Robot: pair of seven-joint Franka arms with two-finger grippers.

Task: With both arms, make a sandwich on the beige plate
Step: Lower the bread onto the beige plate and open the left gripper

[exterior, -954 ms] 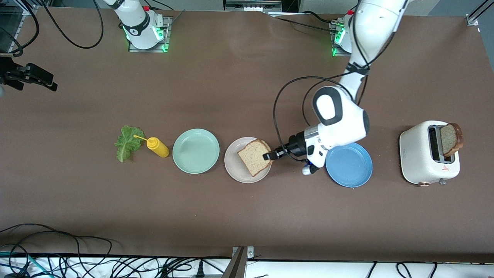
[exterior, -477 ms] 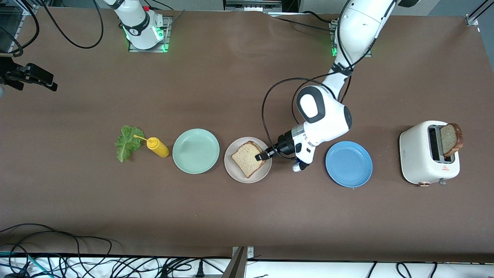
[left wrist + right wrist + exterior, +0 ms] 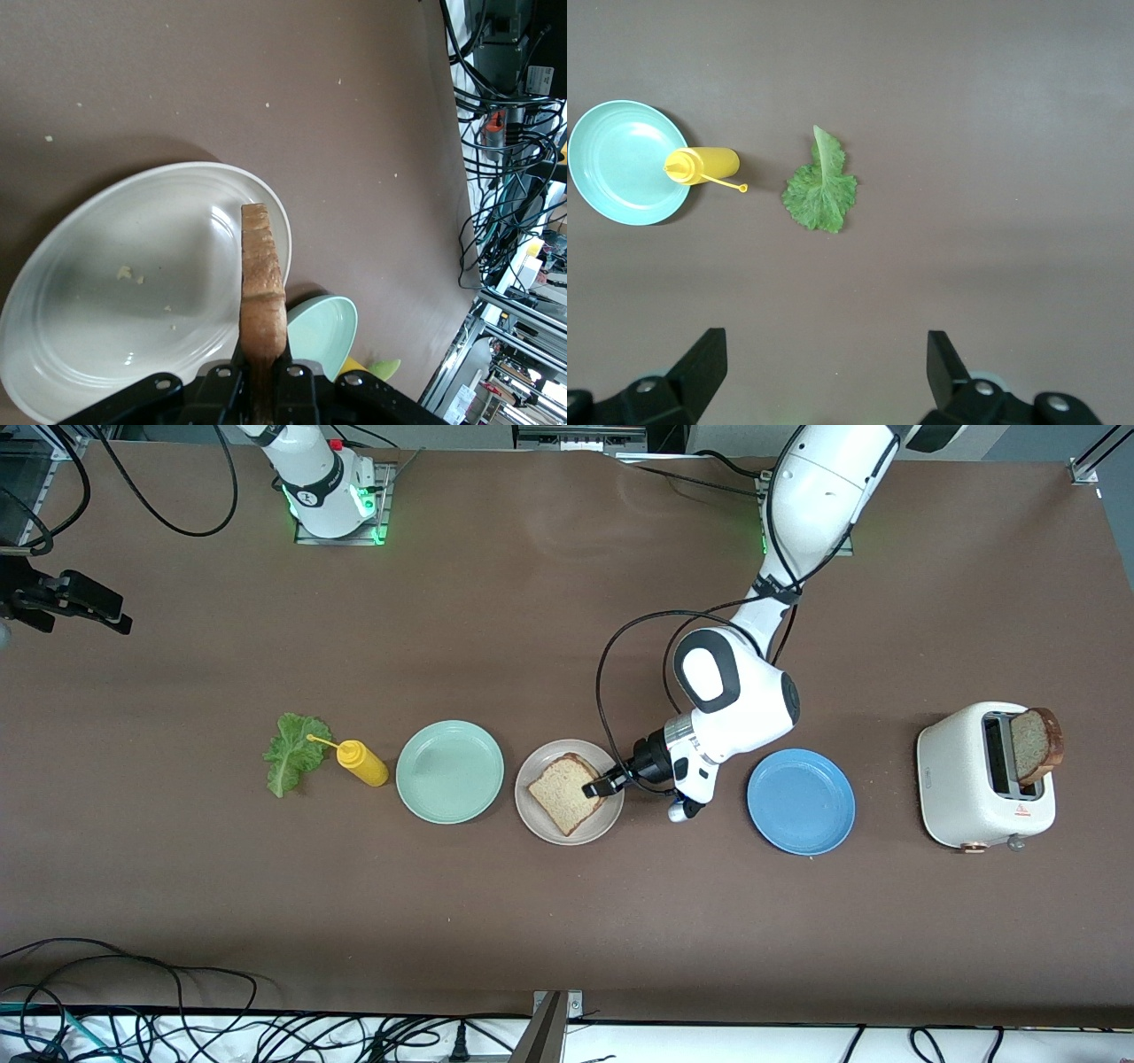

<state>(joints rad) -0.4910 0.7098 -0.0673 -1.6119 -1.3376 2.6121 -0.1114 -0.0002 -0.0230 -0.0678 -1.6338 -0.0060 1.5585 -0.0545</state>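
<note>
From the front: three plates, two bread slices, one lettuce leaf (image 3: 288,753), one mustard bottle (image 3: 361,763), one toaster (image 3: 983,775). The left gripper (image 3: 599,785) clamps a bread slice (image 3: 564,792) over the beige plate (image 3: 540,815).

Left wrist: slice edge-on between the fingers.

Right wrist: the right gripper (image 3: 824,372) hangs spread wide, empty, above the lettuce.

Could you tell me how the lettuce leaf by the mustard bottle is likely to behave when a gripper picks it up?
The lettuce leaf lies flat and thin with ruffled edges, so it will probably flop and drape from a pinch. It looks very light, so it may slide when nudged. Its central rib seems the firmest place to grip.
</note>
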